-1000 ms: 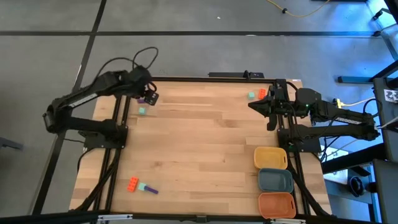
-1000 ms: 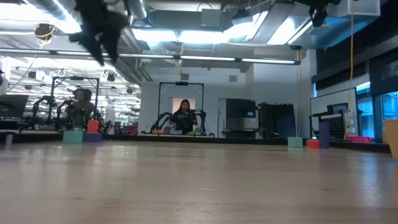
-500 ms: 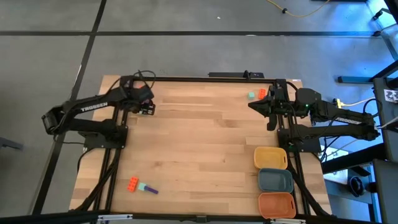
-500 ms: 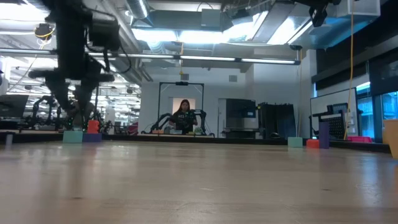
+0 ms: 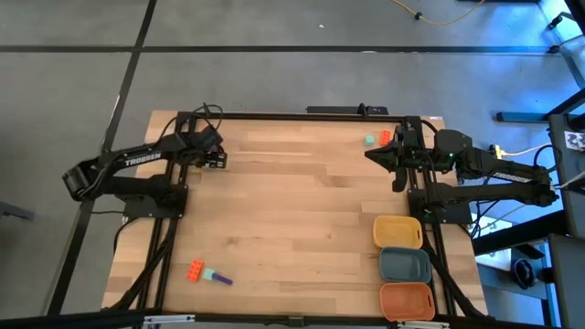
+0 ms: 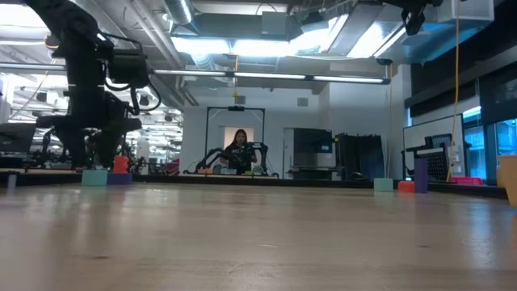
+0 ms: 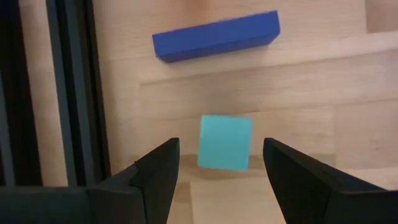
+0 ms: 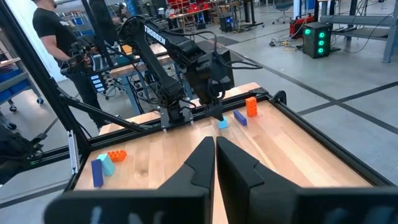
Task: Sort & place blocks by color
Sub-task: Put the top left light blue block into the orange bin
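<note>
I have the teal block [image 7: 225, 142] lying on the surface right between my left gripper [image 7: 221, 168] fingers, which stand spread wide on either side of it and touch nothing yet. Just beyond the fingertips lies a blue-purple bar [image 7: 216, 36], apart from the teal block, and an orange block [image 8: 250, 106] stands a little farther out past that. I judge this the approach step of a first pick: the fingers are lined up around the teal block, and the next move calls for a short drop straight down and a squeeze, keeping the fingers off the bar so it is not nudged.

To one side of the left fingers runs the dark frame rail [image 7: 73, 93], close enough that I want no sideways drift toward it.

My right gripper [image 8: 214, 146] waits well apart from the left, across the surface, its fingers clenched together on nothing, with a teal [image 5: 369, 140] and an orange [image 5: 385, 137] block just beside it. Another small group, orange [image 5: 196, 270], teal and purple [image 5: 218, 277], lies well away from both. The yellow [image 5: 398, 232], blue-grey [image 5: 405, 265] and orange [image 5: 407, 300] trays sit on the right arm's side, so a carry across the surface lies ahead.
</note>
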You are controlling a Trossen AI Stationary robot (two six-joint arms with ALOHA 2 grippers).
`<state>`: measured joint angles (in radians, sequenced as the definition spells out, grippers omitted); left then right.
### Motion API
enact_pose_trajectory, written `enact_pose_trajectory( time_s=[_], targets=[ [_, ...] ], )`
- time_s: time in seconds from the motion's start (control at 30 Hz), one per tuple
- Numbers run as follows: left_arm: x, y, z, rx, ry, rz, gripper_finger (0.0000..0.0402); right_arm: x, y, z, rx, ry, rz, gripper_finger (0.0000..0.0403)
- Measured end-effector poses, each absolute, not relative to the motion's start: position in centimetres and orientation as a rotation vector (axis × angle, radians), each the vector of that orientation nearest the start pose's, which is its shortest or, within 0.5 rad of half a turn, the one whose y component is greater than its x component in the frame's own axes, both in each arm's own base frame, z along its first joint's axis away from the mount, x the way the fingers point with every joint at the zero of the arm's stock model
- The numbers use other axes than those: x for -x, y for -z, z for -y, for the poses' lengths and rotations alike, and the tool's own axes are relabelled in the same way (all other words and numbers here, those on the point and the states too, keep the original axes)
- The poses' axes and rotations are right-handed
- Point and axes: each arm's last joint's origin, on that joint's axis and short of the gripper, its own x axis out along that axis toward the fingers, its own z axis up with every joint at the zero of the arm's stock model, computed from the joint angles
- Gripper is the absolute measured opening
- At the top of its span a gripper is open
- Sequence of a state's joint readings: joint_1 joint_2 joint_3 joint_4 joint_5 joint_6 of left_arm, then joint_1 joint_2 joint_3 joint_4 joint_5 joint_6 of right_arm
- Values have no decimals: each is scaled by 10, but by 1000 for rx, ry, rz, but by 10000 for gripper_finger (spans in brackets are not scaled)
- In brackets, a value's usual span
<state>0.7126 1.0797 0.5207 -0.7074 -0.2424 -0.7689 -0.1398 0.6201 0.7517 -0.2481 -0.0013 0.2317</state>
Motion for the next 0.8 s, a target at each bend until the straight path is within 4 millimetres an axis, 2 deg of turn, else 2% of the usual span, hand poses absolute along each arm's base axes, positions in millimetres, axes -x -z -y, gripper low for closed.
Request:
enact_pose_trajectory(
  time_s=[0.5, 0.8],
  targets=[
    [-114, -150, -113, 937, -1246, -899, 224, -135, -337, 19, -237, 152, -99, 20],
    [-115, -150, -115, 926, -1246, -870, 224, -135, -337, 19, -238, 152, -99, 20]
  ],
)
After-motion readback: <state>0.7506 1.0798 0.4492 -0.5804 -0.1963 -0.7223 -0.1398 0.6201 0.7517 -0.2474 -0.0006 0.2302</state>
